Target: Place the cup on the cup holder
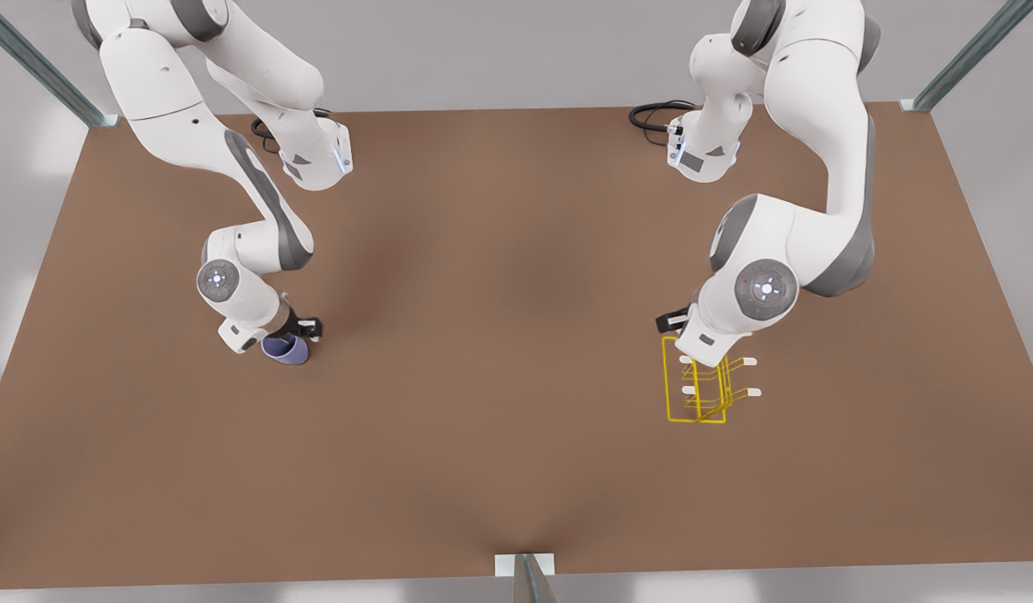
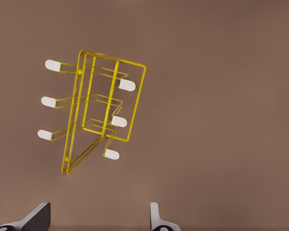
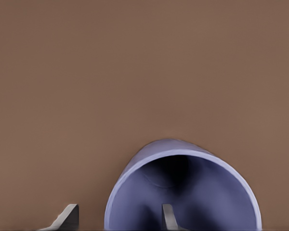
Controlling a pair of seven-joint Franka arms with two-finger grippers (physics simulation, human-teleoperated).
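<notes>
Cup (image 1: 286,347) partly hidden by right tool (image 1: 301,328).

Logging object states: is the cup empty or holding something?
Empty: the right wrist view looks into the cup's open mouth, showing bare lavender-blue walls inside.

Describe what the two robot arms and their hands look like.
Both arms are glossy white with rounded grey joint sections and round grey caps with small light marks. Black cables loop near the bases. The left hand and right hand have dark grey fingers.
</notes>
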